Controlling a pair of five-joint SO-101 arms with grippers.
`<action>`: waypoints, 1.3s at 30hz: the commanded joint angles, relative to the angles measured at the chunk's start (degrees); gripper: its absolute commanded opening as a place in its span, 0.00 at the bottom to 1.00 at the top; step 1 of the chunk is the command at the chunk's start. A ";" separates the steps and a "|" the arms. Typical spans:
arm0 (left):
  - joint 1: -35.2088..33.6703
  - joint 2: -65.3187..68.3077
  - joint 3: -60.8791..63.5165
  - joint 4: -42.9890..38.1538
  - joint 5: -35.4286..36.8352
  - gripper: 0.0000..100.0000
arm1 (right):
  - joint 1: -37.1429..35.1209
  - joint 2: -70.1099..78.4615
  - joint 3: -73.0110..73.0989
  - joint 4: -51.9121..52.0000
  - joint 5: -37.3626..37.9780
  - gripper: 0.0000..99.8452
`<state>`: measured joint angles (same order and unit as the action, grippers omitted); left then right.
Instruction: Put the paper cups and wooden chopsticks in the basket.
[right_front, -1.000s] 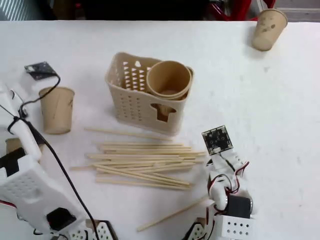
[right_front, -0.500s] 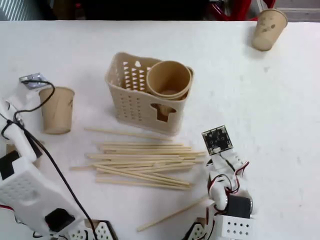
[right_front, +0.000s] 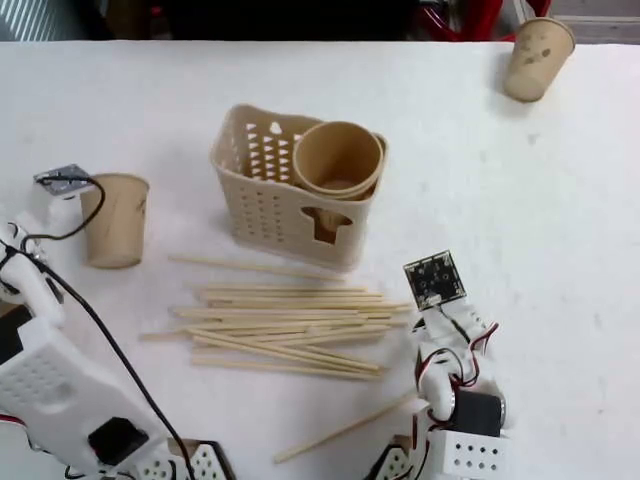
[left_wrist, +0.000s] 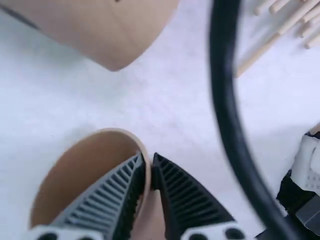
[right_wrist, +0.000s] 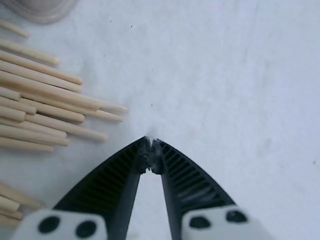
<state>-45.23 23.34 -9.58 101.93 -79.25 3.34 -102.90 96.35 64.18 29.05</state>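
My left gripper (left_wrist: 147, 162) is shut on the rim of a paper cup (left_wrist: 85, 170), one finger inside and one outside. A second paper cup (right_front: 113, 220) lies on its side just beyond it, by the left arm (right_front: 40, 300). The beige basket (right_front: 265, 205) holds nested paper cups (right_front: 338, 158). Another cup (right_front: 537, 58) stands at the far right corner. Wooden chopsticks (right_front: 285, 330) lie piled in front of the basket. My right gripper (right_wrist: 150, 142) is shut and holds nothing, low over bare table beside the chopstick ends (right_wrist: 45, 105).
A single chopstick (right_front: 345, 428) lies near the right arm's base (right_front: 455, 400), and another (right_front: 240, 266) lies close to the basket. A black cable (left_wrist: 225, 100) hangs across the left wrist view. The table's right half is mostly bare.
The left arm has drawn back toward the table's left front edge, its wrist board sliding down beside the cup lying on its side. The right arm has not moved.
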 joint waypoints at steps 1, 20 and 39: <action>-0.57 -1.63 -2.81 0.35 -4.13 0.02 | -0.22 -0.22 0.44 -1.10 0.62 0.02; 33.19 -65.01 -6.86 -4.22 38.33 0.02 | -0.31 -0.22 0.44 -1.19 0.62 0.02; 77.41 -46.46 2.46 -42.73 68.48 0.02 | -0.57 -0.22 0.44 -1.10 0.62 0.02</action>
<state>30.55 -26.68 -6.59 61.58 -12.79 3.34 -102.90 96.35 64.18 29.05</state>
